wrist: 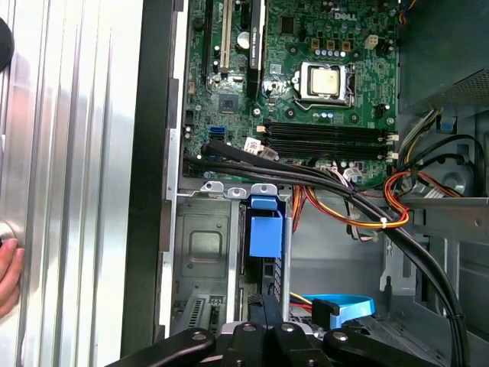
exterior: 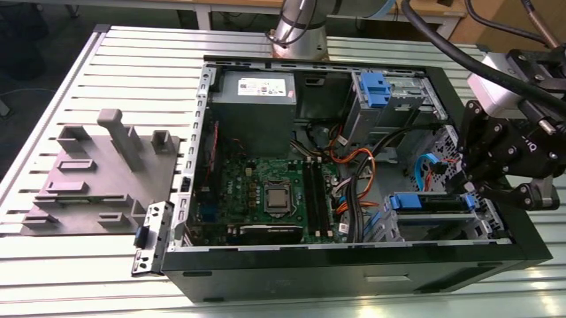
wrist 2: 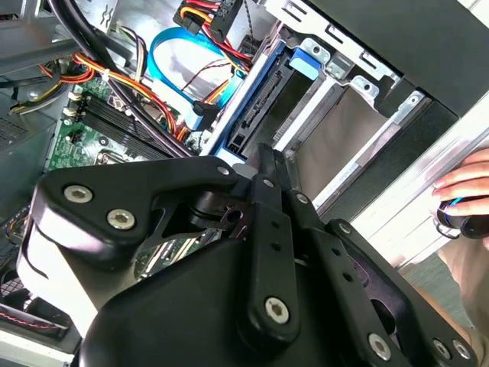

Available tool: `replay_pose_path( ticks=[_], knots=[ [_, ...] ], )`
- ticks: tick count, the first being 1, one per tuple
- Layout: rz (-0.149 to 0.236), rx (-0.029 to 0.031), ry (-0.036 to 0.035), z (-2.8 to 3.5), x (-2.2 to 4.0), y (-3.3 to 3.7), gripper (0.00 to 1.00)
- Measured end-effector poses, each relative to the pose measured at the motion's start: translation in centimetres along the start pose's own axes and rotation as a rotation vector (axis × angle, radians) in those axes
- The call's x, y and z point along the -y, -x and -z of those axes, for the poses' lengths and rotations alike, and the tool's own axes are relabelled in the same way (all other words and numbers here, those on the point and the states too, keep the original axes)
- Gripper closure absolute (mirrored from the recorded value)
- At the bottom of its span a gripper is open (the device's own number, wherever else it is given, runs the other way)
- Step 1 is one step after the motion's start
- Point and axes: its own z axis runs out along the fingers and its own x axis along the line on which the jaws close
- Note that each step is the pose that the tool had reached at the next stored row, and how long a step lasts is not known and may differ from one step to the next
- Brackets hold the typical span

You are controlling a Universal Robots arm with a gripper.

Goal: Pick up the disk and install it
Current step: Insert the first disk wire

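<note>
Hovering: gripper (exterior: pixel 470 191) at disk (wrist 2: pixel 257 115) in drive bay (wrist: pixel 200 245) — black cables (wrist: pixel 336 187) beside.

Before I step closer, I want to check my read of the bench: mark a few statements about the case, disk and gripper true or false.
1. The case lies open, with the motherboard showing. True.
2. A person's hand is at the table beside the case. True.
3. The disk lies on the table outside the case. False: it sits in the drive bay inside the case.
4. The gripper hangs over the motherboard. False: it is at the disk, at the exterior view's right.
</note>
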Motion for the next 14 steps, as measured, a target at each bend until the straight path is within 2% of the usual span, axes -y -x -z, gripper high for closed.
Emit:
replay_pose_path(
  ticks=[4,14],
  knots=[
    [0.0,-0.0001,0.0,0.03,0.0,0.01,0.89],
    [0.0,0.0002,0.0,-0.01,0.01,0.61,0.89]
  ],
)
